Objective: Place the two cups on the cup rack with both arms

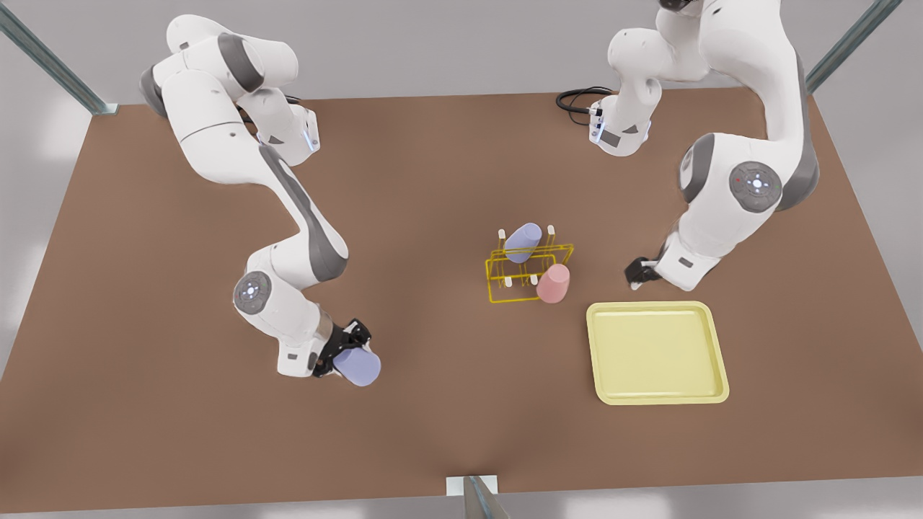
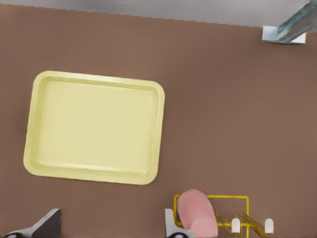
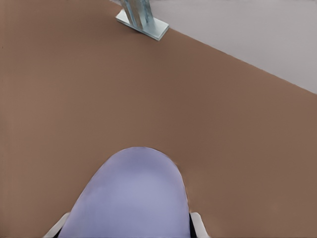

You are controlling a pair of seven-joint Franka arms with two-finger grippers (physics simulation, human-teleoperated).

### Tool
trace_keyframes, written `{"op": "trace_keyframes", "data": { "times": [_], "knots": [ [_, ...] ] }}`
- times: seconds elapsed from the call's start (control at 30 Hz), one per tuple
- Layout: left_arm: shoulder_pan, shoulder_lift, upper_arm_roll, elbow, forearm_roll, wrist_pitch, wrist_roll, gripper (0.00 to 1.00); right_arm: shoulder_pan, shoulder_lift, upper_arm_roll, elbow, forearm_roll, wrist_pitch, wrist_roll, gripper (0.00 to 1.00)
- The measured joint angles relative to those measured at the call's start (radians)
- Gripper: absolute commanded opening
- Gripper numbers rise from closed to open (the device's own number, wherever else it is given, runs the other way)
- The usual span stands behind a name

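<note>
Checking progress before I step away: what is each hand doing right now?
Left hand: open, holding nothing, beside the rack.
Right hand: closed on a lavender-blue cup.

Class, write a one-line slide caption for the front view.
Pink cup and lavender-blue cup on the cup rack; right gripper holds another lavender-blue cup.
</note>
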Motion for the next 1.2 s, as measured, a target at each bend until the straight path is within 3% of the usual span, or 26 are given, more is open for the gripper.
{"op": "trace_keyframes", "data": {
  "times": [0.37, 0.87, 1.2],
  "knots": [
    [0.068, 0.022, 0.005, 0.054, 0.009, -0.190, 0.067, 1.00, 0.162, 0.071, 0.037, 0.129, 0.161, -0.005, 0.005, 0.80],
    [0.066, 0.031, 0.005, 0.054, 0.012, -0.218, 0.115, 1.00, 0.356, 0.181, 0.038, 0.256, 0.277, -0.022, 0.021, 0.80],
    [0.066, 0.046, 0.005, 0.054, 0.014, -0.218, 0.130, 1.00, 0.381, 0.189, 0.046, 0.254, 0.288, -0.034, 0.046, 0.80]
  ]
}}
